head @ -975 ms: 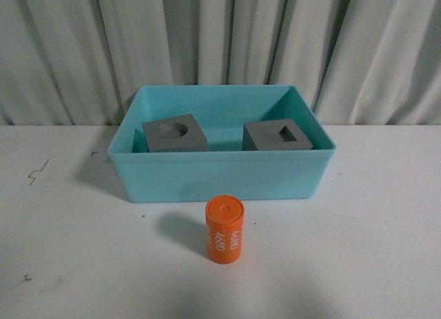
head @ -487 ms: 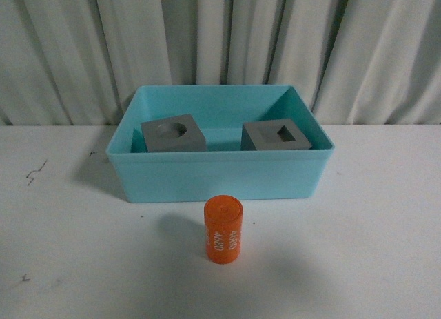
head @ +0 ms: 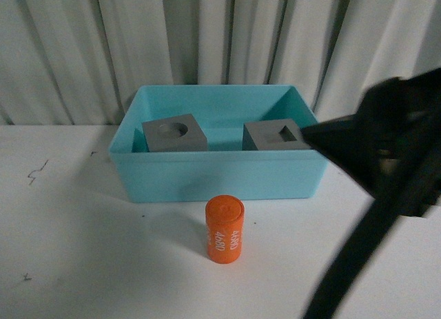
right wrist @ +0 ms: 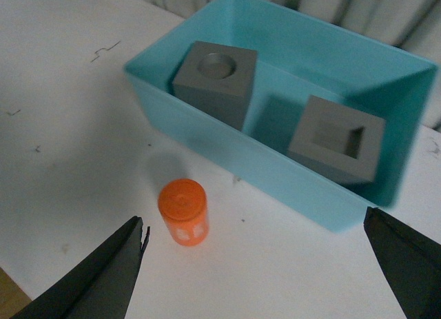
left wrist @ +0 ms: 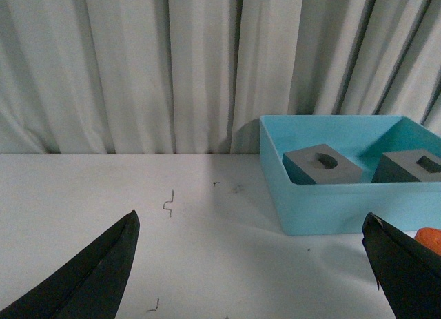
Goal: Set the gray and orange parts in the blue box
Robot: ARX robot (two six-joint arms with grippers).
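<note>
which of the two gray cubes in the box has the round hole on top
The left gray cube in the blue box, seen from the front: its top recess is round, while the right gray cube has a square one.

Pleated pale curtain (head: 227, 36) behind a white table (head: 83, 250).

Blurred arm (head: 389, 147), likely right, hangs beside blue box (head: 219, 176).

Blue box (head: 220, 178): I read it as smooth moulded plastic with a faint sheen. Inside it, the round-recess gray cube (head: 174, 136) and square-recess gray cube (head: 277, 135) look matt. In front of it, the orange cylinder (head: 224, 231) is smooth and satin, with white printed digits. The table (head: 83, 250) beneath is matt white and scuffed. The curtain (head: 69, 50) behind is dull pleated cloth.
</note>
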